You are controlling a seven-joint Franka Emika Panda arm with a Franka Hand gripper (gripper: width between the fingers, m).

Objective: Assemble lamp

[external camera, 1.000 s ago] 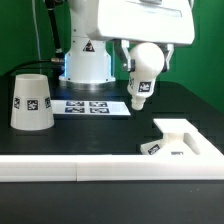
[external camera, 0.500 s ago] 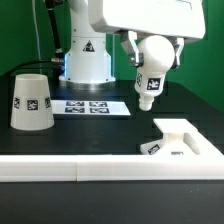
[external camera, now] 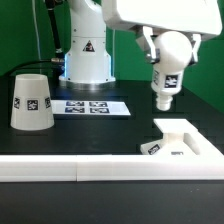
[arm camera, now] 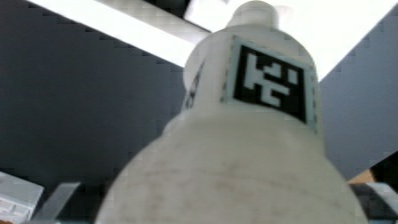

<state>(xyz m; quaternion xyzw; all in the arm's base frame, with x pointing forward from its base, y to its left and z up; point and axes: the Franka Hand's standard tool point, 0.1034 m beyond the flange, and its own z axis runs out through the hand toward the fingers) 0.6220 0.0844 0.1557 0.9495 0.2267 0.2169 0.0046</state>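
Observation:
My gripper [external camera: 170, 45] is shut on the white bulb [external camera: 167, 68] and holds it in the air, ball end up in the fingers, tagged neck pointing down. The bulb hangs above and slightly behind the flat square stepped base [external camera: 182, 140], which lies at the front on the exterior view's right. In the wrist view the bulb [arm camera: 240, 140] fills the picture, its tag facing the camera, and the fingertips show on either side of it at the bottom. The tapered shade [external camera: 32, 101] stands mouth down on the exterior view's left, far from the gripper.
The marker board [external camera: 92, 106] lies flat in the middle behind the parts. A long white bar [external camera: 70, 169] runs along the front edge as a wall. The arm's white pedestal [external camera: 86, 55] stands at the back.
The gripper has carried the bulb toward the exterior view's right, from over the marker board's end to above the base. The shade and base have not moved.

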